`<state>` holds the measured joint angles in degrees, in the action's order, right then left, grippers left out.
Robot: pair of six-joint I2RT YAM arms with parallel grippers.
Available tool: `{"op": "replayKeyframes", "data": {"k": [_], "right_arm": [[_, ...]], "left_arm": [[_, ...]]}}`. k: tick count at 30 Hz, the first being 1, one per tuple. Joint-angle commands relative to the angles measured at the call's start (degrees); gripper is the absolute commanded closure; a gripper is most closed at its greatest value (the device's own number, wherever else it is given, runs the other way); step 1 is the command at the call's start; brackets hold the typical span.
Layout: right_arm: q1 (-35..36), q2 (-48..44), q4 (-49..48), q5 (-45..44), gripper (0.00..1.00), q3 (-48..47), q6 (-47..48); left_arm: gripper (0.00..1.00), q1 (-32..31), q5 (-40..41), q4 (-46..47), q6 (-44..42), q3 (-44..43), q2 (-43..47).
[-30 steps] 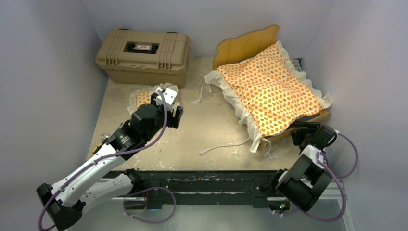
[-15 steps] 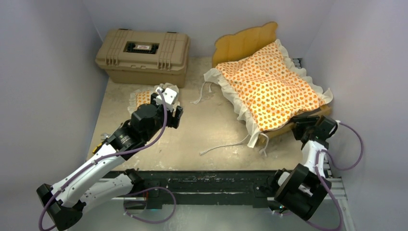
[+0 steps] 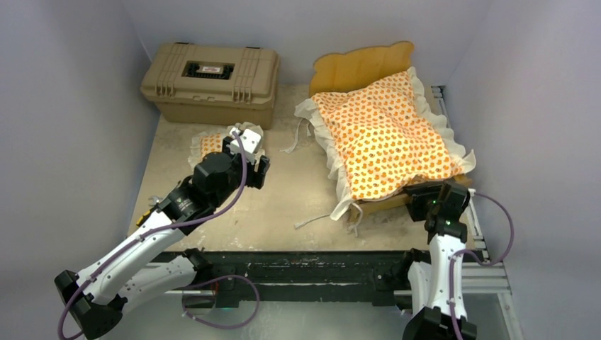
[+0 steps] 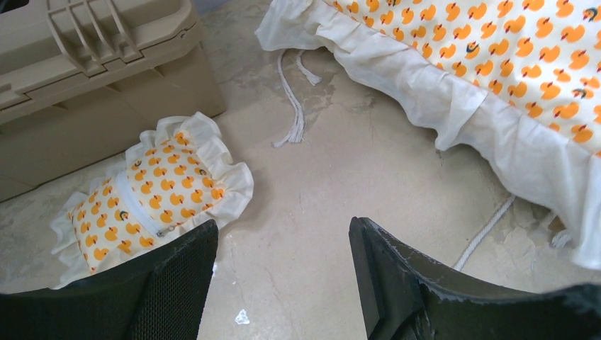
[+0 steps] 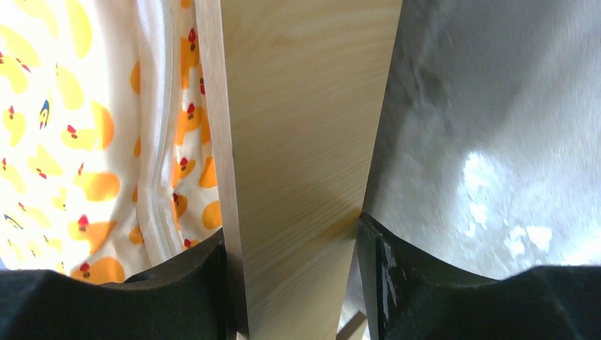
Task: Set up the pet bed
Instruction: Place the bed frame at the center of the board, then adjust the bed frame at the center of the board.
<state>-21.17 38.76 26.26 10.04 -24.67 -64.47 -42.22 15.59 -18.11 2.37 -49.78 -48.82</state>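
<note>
The pet bed's light-wood frame (image 3: 361, 65) stands at the back right with the orange-patterned, white-ruffled mattress cushion (image 3: 386, 134) lying on it. My right gripper (image 3: 434, 193) is at the bed's near end, shut on the frame's wooden board (image 5: 305, 106), which fills the gap between both fingers; the cushion's edge (image 5: 71, 142) lies to its left. The small matching pillow (image 3: 210, 145) lies on the table in front of the case. My left gripper (image 4: 283, 230) hovers open just right of the pillow (image 4: 156, 191), with only bare tabletop between its fingers.
A tan plastic hard case (image 3: 209, 81) stands shut at the back left, right behind the pillow. White tie cords (image 3: 319, 216) trail from the cushion onto the table. Grey walls close in the table on the left, back and right.
The right gripper closed on the bed frame and swung the bed's near end leftward, turning the bed with its cushion. The right arm shifted left with it. The left arm stayed still.
</note>
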Motion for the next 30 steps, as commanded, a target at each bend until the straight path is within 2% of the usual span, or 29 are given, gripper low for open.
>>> {"op": "replayKeyframes", "data": {"k": [1, 3, 5, 9, 12, 15, 19, 24, 27, 30], "right_arm": [[2.00, -4.72, 2.57, 7.72, 0.72, 1.26, 0.35], [2.30, -4.44, 4.77, 10.00, 0.65, 1.86, 3.06], [2.79, -3.82, 7.92, 10.23, 0.53, 0.40, 5.64], [2.81, -1.19, 17.98, 3.51, 0.29, -9.22, 11.99], [2.86, 1.75, 26.08, -3.78, 0.20, -19.87, 16.38], [2.80, 4.16, 29.72, -7.96, 0.17, -28.35, 20.26], [3.84, 10.04, 31.07, -9.84, 0.12, -38.36, 30.57], [9.52, 14.27, 28.21, -4.78, 0.14, -40.49, 37.84], [20.88, 17.20, 27.95, -9.00, 0.14, -40.51, 35.35], [37.15, 22.00, 27.27, -14.95, 0.13, -41.89, 29.36]], "left_arm": [[0.32, 0.36, -0.75, 1.33, -0.07, 0.31, -0.51], [0.32, 0.30, -0.66, 1.25, -0.08, 0.26, -0.96], [0.32, 0.38, -0.65, 1.19, -0.08, 0.30, -1.56], [0.32, 0.46, -0.83, 1.10, -0.03, 0.23, -2.73], [0.32, 0.55, -0.83, 1.05, -0.08, 0.16, -3.25], [0.33, 0.79, -1.16, 1.06, -0.08, 0.11, -3.47], [0.33, 1.04, -0.95, 0.89, -0.12, 0.20, -3.56], [0.33, 1.51, -0.28, 0.97, -0.18, 0.10, -3.74], [0.33, 1.76, 0.43, 1.04, -0.20, 0.14, -3.66], [0.33, 2.30, 0.98, 1.47, -0.26, 0.42, -3.58]]}}
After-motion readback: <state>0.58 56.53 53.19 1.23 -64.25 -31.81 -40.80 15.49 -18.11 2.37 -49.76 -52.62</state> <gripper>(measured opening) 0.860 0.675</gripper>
